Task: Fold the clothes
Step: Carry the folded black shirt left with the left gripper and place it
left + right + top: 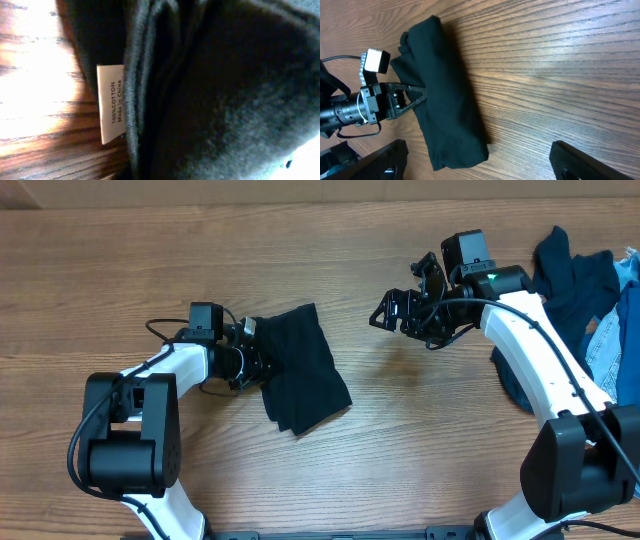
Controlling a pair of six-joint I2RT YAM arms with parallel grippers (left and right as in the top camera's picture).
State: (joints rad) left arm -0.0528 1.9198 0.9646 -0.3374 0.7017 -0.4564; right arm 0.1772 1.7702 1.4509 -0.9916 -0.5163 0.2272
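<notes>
The near-black T-shirt [303, 370] lies folded into a compact rectangle on the table left of centre. It also shows in the right wrist view [445, 95]. My left gripper [254, 360] is at the shirt's left edge, its fingers closed to a point on the fabric [422, 94]. The left wrist view is filled by the dark fabric [215, 90], and the small white tag [111, 102] lies on the wood beside a fold. My right gripper [393, 313] is open and empty, held above the table right of the shirt; its fingers frame the bottom of its view [480, 167].
A rumpled dark blue garment [572, 272] and pale blue denim [612, 350] are heaped at the table's right edge, behind the right arm. Bare wooden table [420, 420] lies between the two arms.
</notes>
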